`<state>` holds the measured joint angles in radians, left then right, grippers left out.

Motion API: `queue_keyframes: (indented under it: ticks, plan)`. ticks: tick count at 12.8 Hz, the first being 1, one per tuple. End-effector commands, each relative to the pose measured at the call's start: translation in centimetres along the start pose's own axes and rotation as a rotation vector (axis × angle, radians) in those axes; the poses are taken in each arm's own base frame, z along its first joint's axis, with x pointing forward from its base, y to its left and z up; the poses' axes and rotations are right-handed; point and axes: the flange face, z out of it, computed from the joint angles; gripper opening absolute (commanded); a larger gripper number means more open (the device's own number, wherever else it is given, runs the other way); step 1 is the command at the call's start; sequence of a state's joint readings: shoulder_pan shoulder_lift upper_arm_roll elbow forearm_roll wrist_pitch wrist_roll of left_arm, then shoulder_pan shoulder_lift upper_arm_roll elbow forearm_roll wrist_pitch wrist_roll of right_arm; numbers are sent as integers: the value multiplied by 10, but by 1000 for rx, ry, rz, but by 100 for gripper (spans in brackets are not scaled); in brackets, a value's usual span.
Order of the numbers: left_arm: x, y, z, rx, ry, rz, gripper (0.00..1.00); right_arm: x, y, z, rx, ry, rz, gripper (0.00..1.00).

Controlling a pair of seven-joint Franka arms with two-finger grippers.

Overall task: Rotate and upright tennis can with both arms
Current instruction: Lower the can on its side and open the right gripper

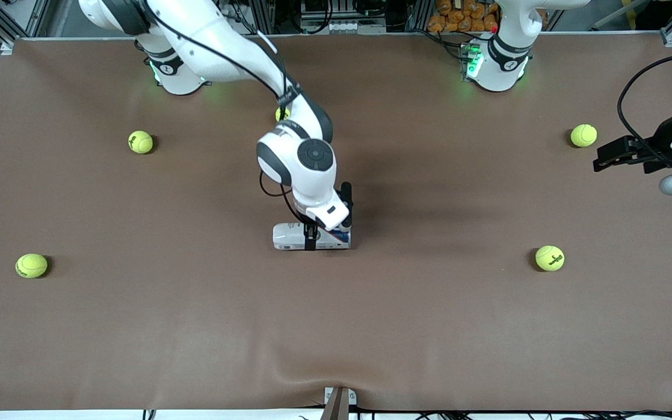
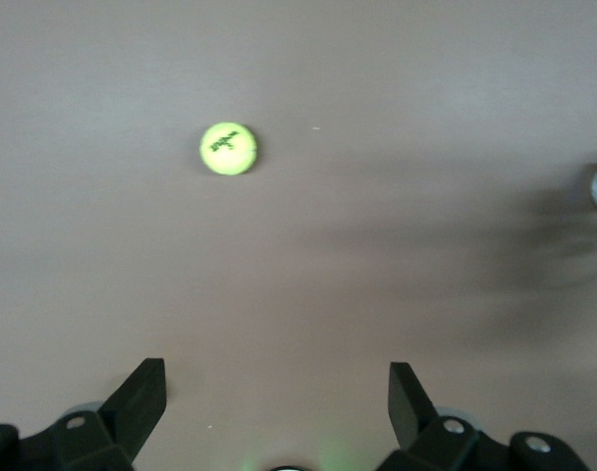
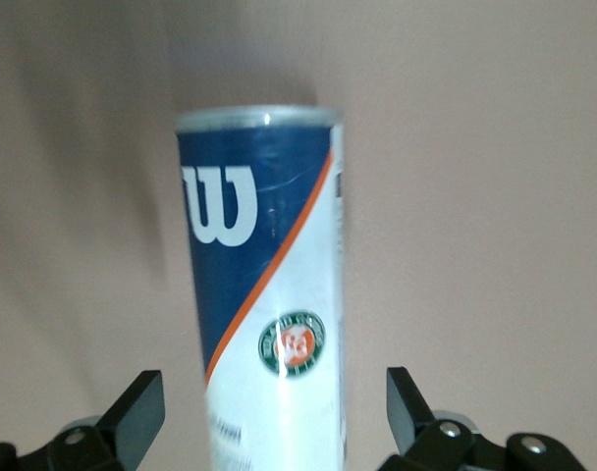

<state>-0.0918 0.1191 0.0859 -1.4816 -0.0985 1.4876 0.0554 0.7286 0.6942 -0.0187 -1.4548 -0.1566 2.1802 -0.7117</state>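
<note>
The tennis can (image 1: pixel 288 236) lies on its side at the middle of the brown table, its white and dark blue label showing. My right gripper (image 1: pixel 317 234) is down over the can, open, with a finger on each side of it. In the right wrist view the can (image 3: pixel 269 245) with its white "W" runs between the open fingers (image 3: pixel 141 404), and the right gripper (image 3: pixel 269 392) does not grip it. My left gripper (image 1: pixel 603 158) waits open and empty above the table at the left arm's end. It shows open in the left wrist view (image 2: pixel 277 378).
Several yellow-green tennis balls lie around: one (image 1: pixel 583 135) and another (image 1: pixel 549 258) toward the left arm's end, two (image 1: pixel 140 142) (image 1: pixel 31 265) toward the right arm's end, and one (image 1: pixel 282 114) half hidden by the right arm. The left wrist view shows a ball (image 2: pixel 228 149).
</note>
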Motion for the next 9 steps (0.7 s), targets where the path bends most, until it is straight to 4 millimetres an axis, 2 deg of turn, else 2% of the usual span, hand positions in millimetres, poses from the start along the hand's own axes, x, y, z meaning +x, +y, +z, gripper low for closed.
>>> queue_keyframes:
  ticks: [1,2,3,6,7,9]
  plan:
    - [14,-16,17,-124,-19,35,100,-22,8,-61,53,47,90,100]
    - [19,-20,25,-174,-28,24,100,-39,19,-80,54,43,131,100]
    - [22,-18,30,-208,-33,22,100,-66,36,-96,56,39,228,100]
    - [31,-8,46,-268,-60,13,100,-158,94,-133,25,59,510,100]
    - [36,-3,56,-282,-75,16,100,-200,115,-144,9,65,577,100]
    - [45,7,73,-349,-94,32,100,-304,151,-158,-3,59,736,100]
